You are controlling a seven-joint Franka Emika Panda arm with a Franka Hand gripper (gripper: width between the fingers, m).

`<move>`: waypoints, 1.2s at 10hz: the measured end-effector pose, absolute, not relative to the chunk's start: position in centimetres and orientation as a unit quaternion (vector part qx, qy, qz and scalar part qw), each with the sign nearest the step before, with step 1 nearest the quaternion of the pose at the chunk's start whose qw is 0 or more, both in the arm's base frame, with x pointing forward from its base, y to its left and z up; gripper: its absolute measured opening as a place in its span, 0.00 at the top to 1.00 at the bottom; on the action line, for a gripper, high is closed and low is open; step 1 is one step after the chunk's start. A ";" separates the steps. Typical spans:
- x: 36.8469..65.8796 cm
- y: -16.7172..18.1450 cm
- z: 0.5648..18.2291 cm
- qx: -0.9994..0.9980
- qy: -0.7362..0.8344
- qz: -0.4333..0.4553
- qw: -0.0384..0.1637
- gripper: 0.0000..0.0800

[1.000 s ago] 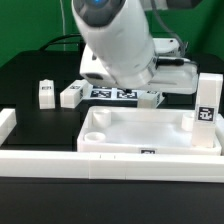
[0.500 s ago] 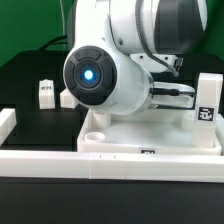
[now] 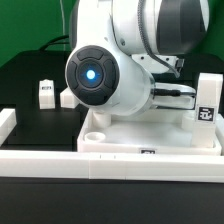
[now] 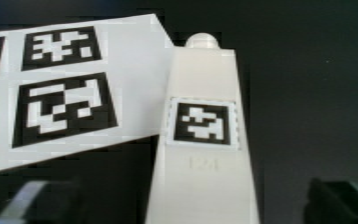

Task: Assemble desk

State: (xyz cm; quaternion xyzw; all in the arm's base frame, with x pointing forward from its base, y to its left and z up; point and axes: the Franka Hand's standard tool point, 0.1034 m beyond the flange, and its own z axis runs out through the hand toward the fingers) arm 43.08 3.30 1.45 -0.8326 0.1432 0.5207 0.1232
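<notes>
The desk top (image 3: 150,135), a shallow white tray with round corner sockets, lies near the front of the table. In the wrist view a white square-bar leg (image 4: 202,130) with a black-and-white tag lies flat on the black table. My gripper (image 4: 190,208) is open and straddles it. One dark finger (image 4: 30,205) stands apart from the leg on one side and the other (image 4: 345,200) on the opposite side. In the exterior view my arm (image 3: 110,70) hides the gripper and this leg. Another leg (image 3: 45,93) lies flat at that view's left and one (image 3: 207,103) stands upright at its right.
The marker board (image 4: 51,90) lies right beside the leg under my gripper. A long white border rail (image 3: 100,160) runs along the table's front, with a side rail running back at the exterior view's left. A further white part (image 3: 66,98) is half hidden by my arm.
My arm has swung down and turned behind the tray, so its round blue-lit joint now faces the exterior camera. It has barely moved in the last half second.
</notes>
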 end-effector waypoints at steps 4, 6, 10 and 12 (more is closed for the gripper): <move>43.1 3.3 1.5 -0.833 0.143 0.521 0.123 0.64; 43.2 3.3 1.5 -0.834 0.140 0.520 0.124 0.64; 44.2 3.1 5.2 -0.838 0.122 0.513 0.138 0.64; 44.9 3.4 7.1 -0.844 0.116 0.505 0.139 0.64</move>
